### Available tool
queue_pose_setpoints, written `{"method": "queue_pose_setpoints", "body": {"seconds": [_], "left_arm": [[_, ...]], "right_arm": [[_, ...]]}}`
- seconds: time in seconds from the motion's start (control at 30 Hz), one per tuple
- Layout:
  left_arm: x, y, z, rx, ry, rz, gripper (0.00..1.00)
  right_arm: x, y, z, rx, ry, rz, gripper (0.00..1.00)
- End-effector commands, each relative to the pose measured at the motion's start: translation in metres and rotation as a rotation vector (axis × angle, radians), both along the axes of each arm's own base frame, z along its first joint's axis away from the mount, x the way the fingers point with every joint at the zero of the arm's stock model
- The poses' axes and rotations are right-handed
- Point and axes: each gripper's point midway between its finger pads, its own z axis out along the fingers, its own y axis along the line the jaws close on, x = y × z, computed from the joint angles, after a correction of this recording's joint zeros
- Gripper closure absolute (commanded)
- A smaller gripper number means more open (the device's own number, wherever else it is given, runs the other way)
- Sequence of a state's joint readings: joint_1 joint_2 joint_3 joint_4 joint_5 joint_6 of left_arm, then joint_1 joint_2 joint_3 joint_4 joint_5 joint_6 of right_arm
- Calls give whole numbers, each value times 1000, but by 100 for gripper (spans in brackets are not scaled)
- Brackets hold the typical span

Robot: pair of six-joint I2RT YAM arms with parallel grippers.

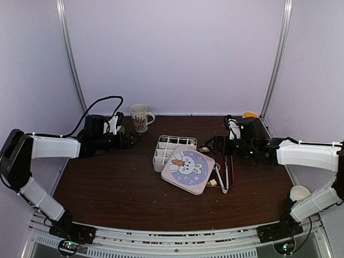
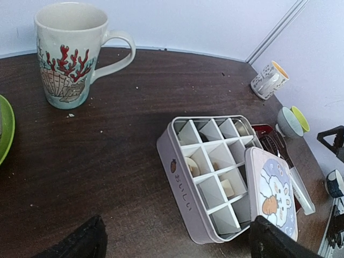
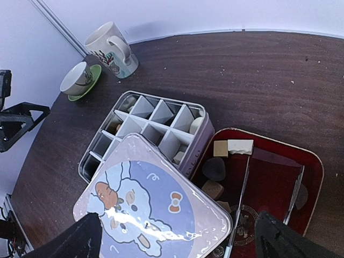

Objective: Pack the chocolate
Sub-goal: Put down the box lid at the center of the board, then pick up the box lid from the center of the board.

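The chocolate [image 3: 220, 148] lies as several small tan, white and dark pieces on a dark red tray [image 3: 309, 161]; a few more pieces [image 2: 228, 188] sit in cells of the pale divided tin [image 1: 164, 149]. The tin's bunny lid [image 1: 188, 169] lies askew over its near right corner. Metal tongs [image 1: 223, 180] rest on the tray. My left gripper [image 1: 132, 141] is open and empty, left of the tin [image 2: 183, 177]. My right gripper [image 1: 208, 145] is open and empty, above the tray's far end, with the lid [image 3: 150, 204] between its fingertips in the right wrist view.
A coral-pattern mug [image 1: 140, 117] stands at the back, with a cup on a green saucer [image 3: 78, 80] beside it. A yellow-lined cup [image 1: 249, 114] is at the back right and a white cup [image 1: 298, 192] by the right arm's base.
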State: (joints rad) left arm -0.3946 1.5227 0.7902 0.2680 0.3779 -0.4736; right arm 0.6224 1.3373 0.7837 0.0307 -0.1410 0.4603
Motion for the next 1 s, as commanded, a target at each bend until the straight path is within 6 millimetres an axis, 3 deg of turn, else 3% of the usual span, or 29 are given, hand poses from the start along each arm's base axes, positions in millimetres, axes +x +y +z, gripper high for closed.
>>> {"method": "queue_pose_setpoints", "body": {"seconds": [0.0, 0.23, 0.63, 0.77, 0.97], "left_arm": [[5, -3, 13, 11, -59, -15, 5], [4, -25, 4, 53, -45, -68, 6], [9, -73, -23, 80, 36, -199, 8], [-3, -85, -24, 77, 52, -261, 11], [-38, -107, -33, 81, 143, -324, 28]], "right_arm": [[-5, 4, 1, 9, 44, 6, 0], [-26, 2, -34, 102, 251, -68, 10], [-46, 11, -77, 202, 454, -203, 11], [-53, 18, -84, 206, 500, -182, 13], [-51, 29, -93, 203, 531, -154, 20]]}}
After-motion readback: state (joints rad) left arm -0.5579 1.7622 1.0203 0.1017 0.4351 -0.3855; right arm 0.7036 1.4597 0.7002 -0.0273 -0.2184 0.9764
